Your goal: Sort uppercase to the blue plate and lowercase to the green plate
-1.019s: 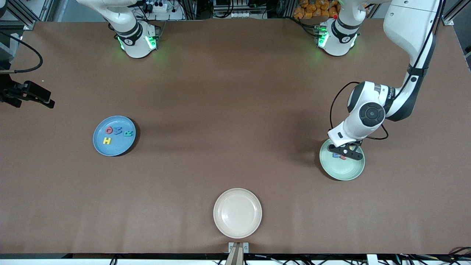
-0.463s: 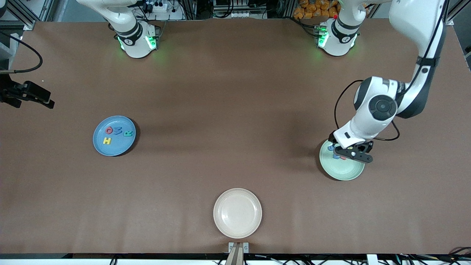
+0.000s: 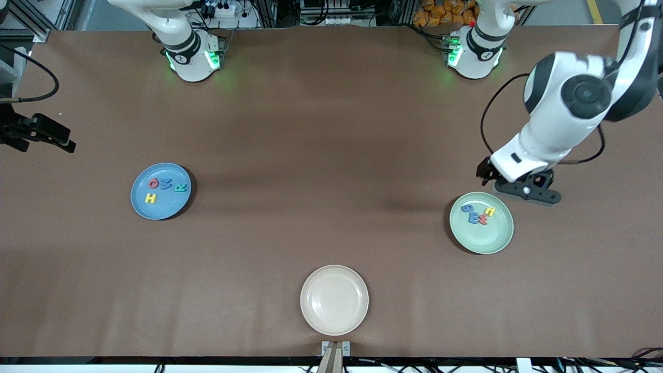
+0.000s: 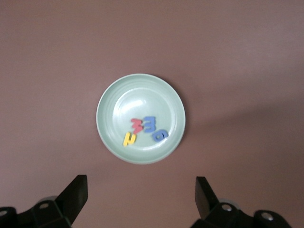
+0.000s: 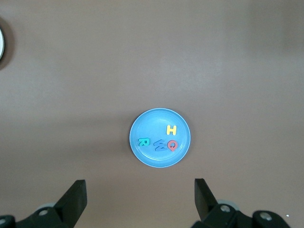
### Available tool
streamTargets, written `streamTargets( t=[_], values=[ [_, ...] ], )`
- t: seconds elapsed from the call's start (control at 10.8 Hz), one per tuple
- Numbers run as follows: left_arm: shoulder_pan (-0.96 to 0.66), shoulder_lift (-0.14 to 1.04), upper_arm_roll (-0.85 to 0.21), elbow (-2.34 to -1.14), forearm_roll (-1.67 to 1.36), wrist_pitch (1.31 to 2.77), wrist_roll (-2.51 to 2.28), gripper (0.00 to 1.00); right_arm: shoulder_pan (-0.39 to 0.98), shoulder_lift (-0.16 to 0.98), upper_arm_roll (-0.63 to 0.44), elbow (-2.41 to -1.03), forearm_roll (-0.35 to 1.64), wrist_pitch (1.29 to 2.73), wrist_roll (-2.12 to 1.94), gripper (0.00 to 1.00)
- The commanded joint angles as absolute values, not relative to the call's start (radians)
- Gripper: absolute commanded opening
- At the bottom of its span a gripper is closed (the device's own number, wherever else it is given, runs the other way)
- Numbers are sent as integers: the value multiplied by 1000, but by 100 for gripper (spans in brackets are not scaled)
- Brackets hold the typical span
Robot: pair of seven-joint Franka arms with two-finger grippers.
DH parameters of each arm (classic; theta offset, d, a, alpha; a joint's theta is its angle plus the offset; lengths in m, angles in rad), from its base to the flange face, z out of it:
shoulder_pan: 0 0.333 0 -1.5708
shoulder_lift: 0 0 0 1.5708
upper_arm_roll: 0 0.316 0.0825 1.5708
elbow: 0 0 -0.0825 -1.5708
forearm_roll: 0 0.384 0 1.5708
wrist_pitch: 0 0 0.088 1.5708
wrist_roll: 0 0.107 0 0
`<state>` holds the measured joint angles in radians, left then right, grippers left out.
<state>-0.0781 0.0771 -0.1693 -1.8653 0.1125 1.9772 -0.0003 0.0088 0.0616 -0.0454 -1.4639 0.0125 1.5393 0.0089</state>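
The blue plate (image 3: 163,208) holds the uppercase letters: red Q (image 3: 154,183), blue W (image 3: 166,183), teal R (image 3: 180,188) and yellow H (image 3: 150,198). The green plate (image 3: 484,239) holds the lowercase letters: blue g (image 3: 466,208), blue m (image 3: 473,218), red m (image 3: 482,219) and yellow h (image 3: 489,211). My left gripper (image 3: 518,185) is open and empty, raised over bare table beside the green plate (image 4: 142,95). My right gripper (image 5: 140,199) is open and empty, high above the table by the blue plate (image 5: 152,123); it shows at the left edge of the front view.
An empty beige plate (image 3: 334,299) lies near the table's edge closest to the front camera. My right gripper hangs above the right arm's end of the table.
My left gripper has risen off the green plate and drawn back toward the robots' bases, uncovering the four lowercase letters. The blue plate and its letters have not moved.
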Motion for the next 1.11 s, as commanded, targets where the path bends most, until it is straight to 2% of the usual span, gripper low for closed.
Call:
streamTargets(
  t=[0.0,0.19,0.46,0.74,1.02],
  values=[
    [-78,71,-164,-1684,77,1774,15,100,-6,52,-34,-1462,18,1537,8,100],
    [-78,40,-141,-1605,69,1698,15,100,-6,52,-35,-1457,20,1536,6,100],
    [-78,-32,-56,-1586,-9,1678,9,100,-6,52,-35,-1456,18,1536,6,100],
    [-77,-48,37,-1513,-54,1589,5,100,-8,52,-35,-1456,17,1536,8,100],
    [-80,-69,46,-1511,-35,1582,3,100,-6,52,-34,-1454,17,1536,12,100]
  ],
)
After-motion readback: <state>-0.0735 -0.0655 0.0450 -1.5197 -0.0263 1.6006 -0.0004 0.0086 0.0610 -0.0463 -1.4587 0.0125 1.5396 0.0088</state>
